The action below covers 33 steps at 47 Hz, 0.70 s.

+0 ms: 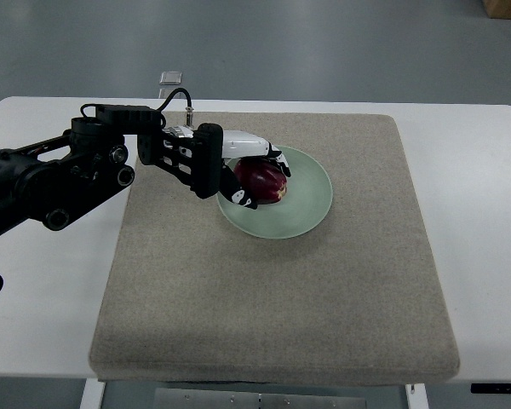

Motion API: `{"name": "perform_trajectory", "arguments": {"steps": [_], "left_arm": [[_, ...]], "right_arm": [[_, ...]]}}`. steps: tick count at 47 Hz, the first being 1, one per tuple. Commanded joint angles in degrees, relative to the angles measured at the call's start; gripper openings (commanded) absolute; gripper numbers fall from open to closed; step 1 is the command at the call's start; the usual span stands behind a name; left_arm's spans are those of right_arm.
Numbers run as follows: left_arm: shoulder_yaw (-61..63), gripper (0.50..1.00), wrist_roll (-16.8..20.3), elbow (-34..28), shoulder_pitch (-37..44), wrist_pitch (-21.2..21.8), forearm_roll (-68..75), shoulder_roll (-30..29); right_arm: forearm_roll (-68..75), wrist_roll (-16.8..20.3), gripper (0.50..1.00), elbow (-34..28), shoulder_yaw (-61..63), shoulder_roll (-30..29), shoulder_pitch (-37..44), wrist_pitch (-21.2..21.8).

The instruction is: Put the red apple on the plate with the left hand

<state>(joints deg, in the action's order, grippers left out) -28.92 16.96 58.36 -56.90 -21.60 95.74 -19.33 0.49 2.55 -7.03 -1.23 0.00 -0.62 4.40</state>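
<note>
The left hand (pixel 254 170) reaches in from the left edge and sits over the left part of the green plate (pixel 311 204), its fingers (pixel 241 198) curled around the red apple (pixel 264 181) and pinching it from both sides: 1 set wraps over the top and far side, and the thumb-side digit presses the near side. The apple therefore lies inside the fingers' cup, and it appears to be at or just above the plate surface; whether it already touches the plate cannot be told from this steep view.

The grasp looks chosen to enclose a round, smooth fruit that would roll if only nudged, so the wrap-around hold keeps it from slipping while it is lowered. The plate lies directly beneath and beyond the fingers, on a grey mat (pixel 272 290) that covers most of the white bench (pixel 485 213); the soft mat probably keeps the plate from sliding under contact.

Judging from this, the carry is essentially done and release is the step in hand. The fingers would need to spread gently and lift away, since a quick opening could tip the apple toward the plate's rim.

No right arm shows in the picture.
</note>
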Motion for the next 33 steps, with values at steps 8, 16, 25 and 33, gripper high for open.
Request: {"name": "perform_trajectory", "arguments": {"steps": [8, 16, 25, 33], "left_arm": [[-0.17, 0.996, 0.0, -1.14, -0.06, -0.11, -7.21, -0.53], [-0.35, 0.996, -0.44, -1.49, -2.6, -0.72, -24.44, -4.13], [-1.66, 0.996, -4.83, -2.9, -3.22, -0.81, -41.57, -6.6], [-4.56, 0.996, -13.7, -5.09, -2.34, -0.99, -65.64, -9.05]], "right_arm": [[0.04, 0.0, 0.93, 0.0, 0.0, 0.0, 0.0, 0.0], [-0.05, 0.0, 0.928, 0.0, 0.0, 0.0, 0.0, 0.0], [-0.05, 0.0, 0.928, 0.0, 0.0, 0.0, 0.0, 0.0], [-0.05, 0.0, 0.928, 0.0, 0.0, 0.0, 0.0, 0.0]]}}
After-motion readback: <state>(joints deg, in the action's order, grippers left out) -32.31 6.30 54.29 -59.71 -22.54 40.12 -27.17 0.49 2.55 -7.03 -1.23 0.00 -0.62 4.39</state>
